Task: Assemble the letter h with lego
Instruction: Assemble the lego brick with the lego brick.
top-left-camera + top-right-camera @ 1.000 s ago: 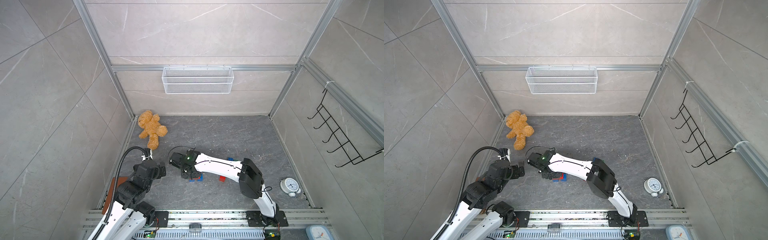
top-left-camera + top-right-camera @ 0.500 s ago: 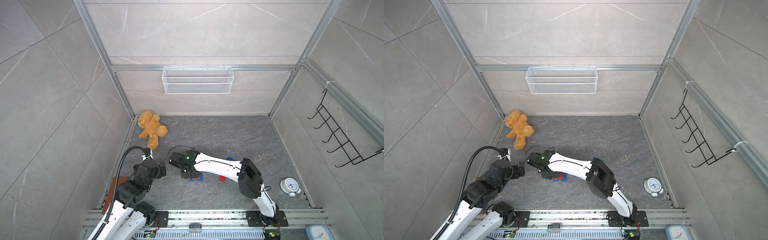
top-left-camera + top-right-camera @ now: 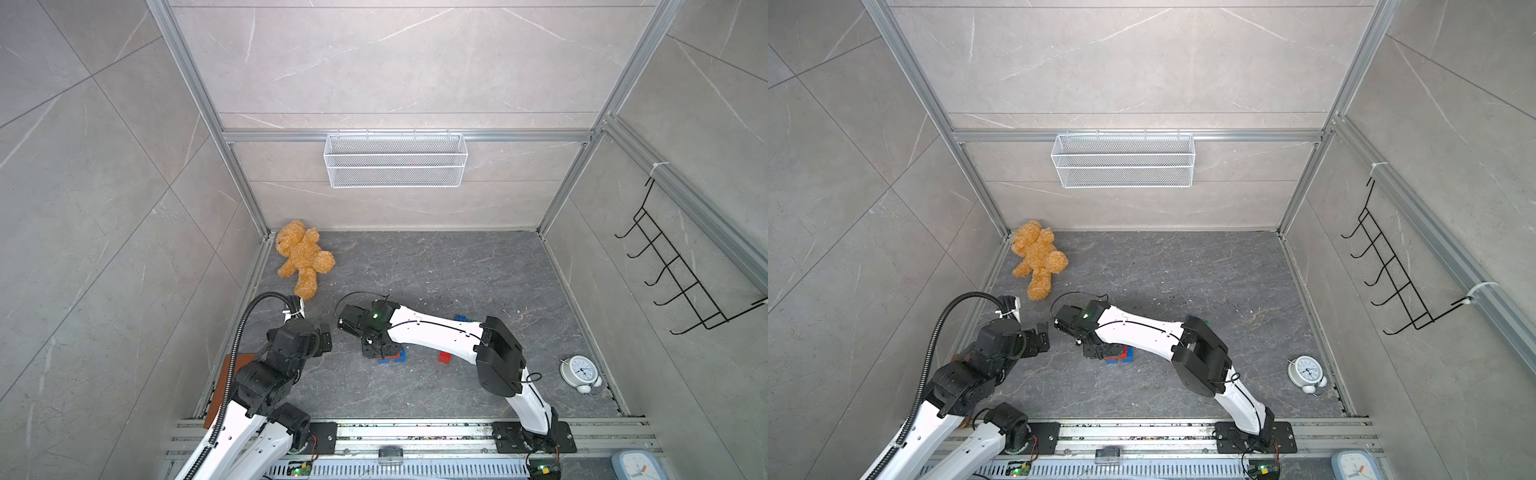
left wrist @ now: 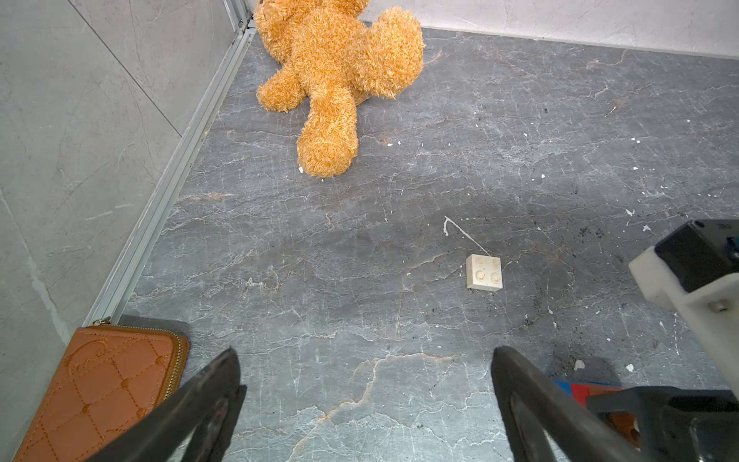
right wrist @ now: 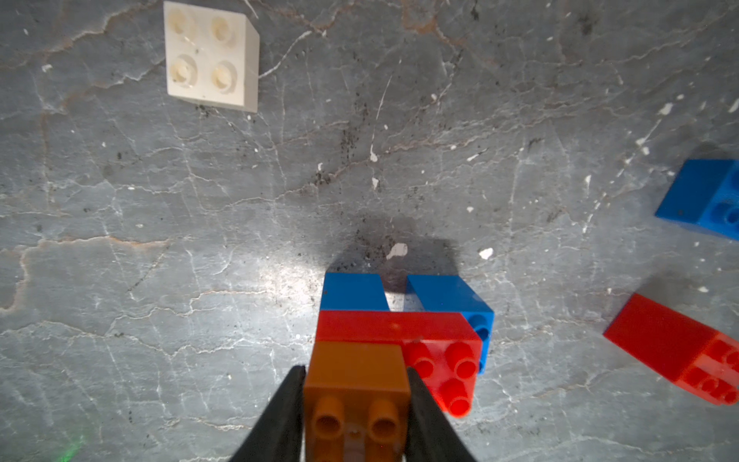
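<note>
right wrist view: right tool jaws pinch the brown brick between them, seated on the red brick over two blue bricks just ahead; lifting before fully letting go could yank them apart.

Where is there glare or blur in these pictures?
Right wrist view: a bright glare patch on the floor beside a blue brick; the brown brick near the lens is soft. Left wrist view: even light, white brick sharp. Top views: no glare.
</note>
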